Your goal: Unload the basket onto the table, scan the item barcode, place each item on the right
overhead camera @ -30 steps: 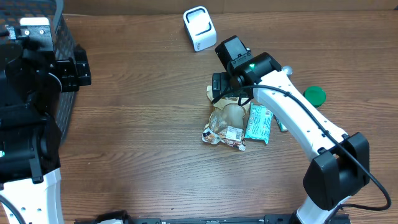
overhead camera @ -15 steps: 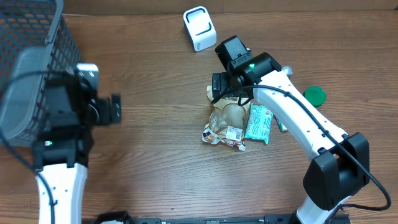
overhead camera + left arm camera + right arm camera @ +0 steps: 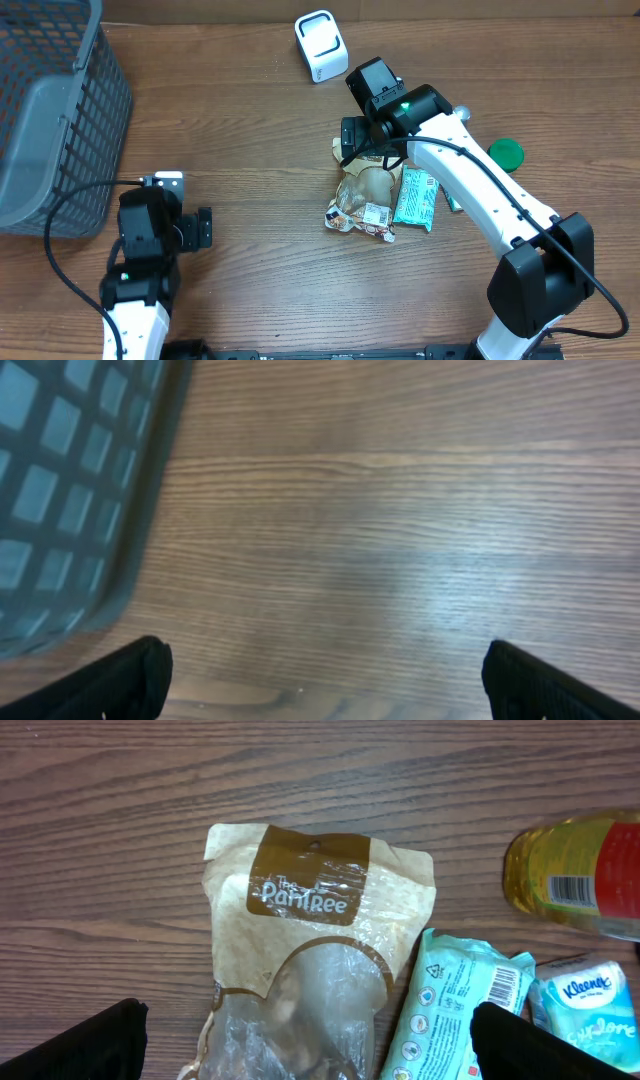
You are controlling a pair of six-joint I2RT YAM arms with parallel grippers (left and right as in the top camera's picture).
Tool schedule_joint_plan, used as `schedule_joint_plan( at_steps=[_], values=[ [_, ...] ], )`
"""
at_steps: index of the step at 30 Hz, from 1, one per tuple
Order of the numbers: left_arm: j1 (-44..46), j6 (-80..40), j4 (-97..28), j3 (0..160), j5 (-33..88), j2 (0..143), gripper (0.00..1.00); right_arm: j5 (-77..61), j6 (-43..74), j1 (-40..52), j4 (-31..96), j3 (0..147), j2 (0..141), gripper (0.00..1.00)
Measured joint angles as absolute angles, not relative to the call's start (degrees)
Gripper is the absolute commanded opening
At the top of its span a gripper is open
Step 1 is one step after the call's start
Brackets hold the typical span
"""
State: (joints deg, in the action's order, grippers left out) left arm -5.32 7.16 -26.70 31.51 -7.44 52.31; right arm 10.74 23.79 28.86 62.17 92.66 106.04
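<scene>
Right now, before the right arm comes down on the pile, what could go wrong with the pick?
1. The brown pouch lies right against the teal wipes pack, so the open right gripper above them may catch both.
2. The pouch looks glossy and crinkled; it may slip or fold and hide its barcode.
3. The bottle beside them seems to stand upright and might tip if nudged.

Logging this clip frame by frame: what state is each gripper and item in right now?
Left gripper: open, empty, over bare table.
Right gripper: open, empty, above bag.
Bag: flat on table, not held.
Wipes: flat, beside bag.
Bottle: upright, barcode showing.
Scanner: on table, untouched.
Basket: upright on table.
</scene>
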Motion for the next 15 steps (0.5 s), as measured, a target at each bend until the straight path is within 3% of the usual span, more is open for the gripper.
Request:
schedule_joint_plan(
  at_steps=[15],
  values=[
    [-5.32, -12.45, 17.17, 10.37, 1.37, 44.36, 1.0, 10.76, 23.79, 28.88, 62.15, 92.66, 106.04, 1.0]
  ],
)
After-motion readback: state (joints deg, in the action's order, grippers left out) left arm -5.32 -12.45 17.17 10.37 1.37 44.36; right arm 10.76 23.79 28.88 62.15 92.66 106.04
